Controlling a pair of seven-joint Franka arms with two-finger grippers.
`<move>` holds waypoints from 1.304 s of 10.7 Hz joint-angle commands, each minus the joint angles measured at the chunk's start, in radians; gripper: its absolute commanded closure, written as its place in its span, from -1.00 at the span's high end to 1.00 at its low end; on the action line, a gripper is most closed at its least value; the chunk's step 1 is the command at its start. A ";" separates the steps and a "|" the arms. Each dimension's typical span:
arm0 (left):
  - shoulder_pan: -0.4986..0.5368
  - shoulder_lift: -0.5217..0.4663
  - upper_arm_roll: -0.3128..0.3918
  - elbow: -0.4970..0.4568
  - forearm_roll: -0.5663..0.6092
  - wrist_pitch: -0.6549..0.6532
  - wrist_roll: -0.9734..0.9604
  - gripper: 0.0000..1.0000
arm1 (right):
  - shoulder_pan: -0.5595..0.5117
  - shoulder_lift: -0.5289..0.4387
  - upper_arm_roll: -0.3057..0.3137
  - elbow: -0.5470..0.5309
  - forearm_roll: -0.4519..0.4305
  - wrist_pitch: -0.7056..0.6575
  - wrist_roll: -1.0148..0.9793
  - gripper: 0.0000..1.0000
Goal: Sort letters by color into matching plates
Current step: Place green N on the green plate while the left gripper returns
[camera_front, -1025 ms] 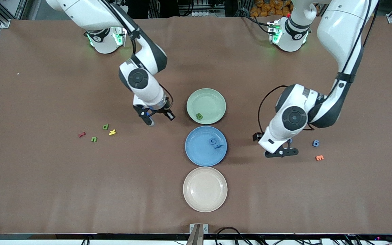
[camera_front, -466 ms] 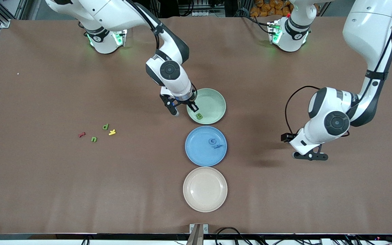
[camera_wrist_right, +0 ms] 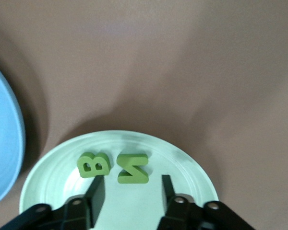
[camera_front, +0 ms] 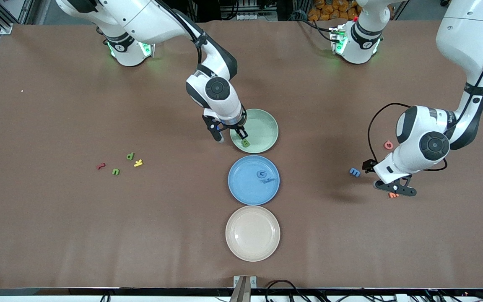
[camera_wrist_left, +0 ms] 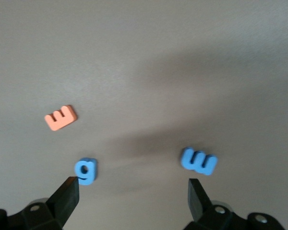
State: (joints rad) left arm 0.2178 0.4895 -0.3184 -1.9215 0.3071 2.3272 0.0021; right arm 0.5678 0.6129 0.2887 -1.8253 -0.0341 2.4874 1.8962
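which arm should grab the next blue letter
Left. Its open left gripper hangs over the blue g and blue m, while the right gripper is over the green plate.

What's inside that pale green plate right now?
The green plate holds two green letters lying side by side: a B and another letter. The right gripper, fingers apart, is just over them and covers part of the plate.

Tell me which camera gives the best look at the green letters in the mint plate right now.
The right wrist view: the green B and the green N lie side by side, apart, in the mint plate, by the right gripper's open fingers. The front view shows only the B; the gripper hides the rest. The left wrist view shows neither.
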 commanded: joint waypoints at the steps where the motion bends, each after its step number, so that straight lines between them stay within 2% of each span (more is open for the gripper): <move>1: 0.061 -0.032 -0.011 -0.100 0.095 0.116 0.025 1.00 | -0.011 0.027 0.001 0.050 -0.017 -0.005 0.081 0.76; 3: 0.116 -0.028 -0.011 -0.138 0.098 0.188 0.044 1.00 | -0.040 0.012 0.007 0.052 -0.013 -0.030 0.081 0.76; 6: 0.227 0.029 -0.014 -0.149 0.101 0.307 0.204 1.00 | -0.143 -0.039 0.075 0.043 -0.015 -0.116 0.069 0.75; 8: 0.227 0.044 -0.016 -0.145 0.098 0.307 0.208 1.00 | -0.239 -0.073 0.133 0.032 -0.017 -0.209 0.019 0.75; 10: 0.222 0.067 -0.018 -0.139 0.095 0.307 0.199 1.00 | -0.302 -0.151 0.142 -0.047 -0.015 -0.245 -0.066 0.75; 14: 0.212 0.081 -0.019 -0.134 0.093 0.307 0.197 1.00 | -0.396 -0.241 0.152 -0.184 -0.014 -0.251 -0.244 0.75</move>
State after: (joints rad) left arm 0.4318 0.5604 -0.3345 -2.0635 0.3805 2.6230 0.2126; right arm 0.2345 0.4581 0.4156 -1.8954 -0.0417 2.2342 1.7441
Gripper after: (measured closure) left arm 0.000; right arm 0.123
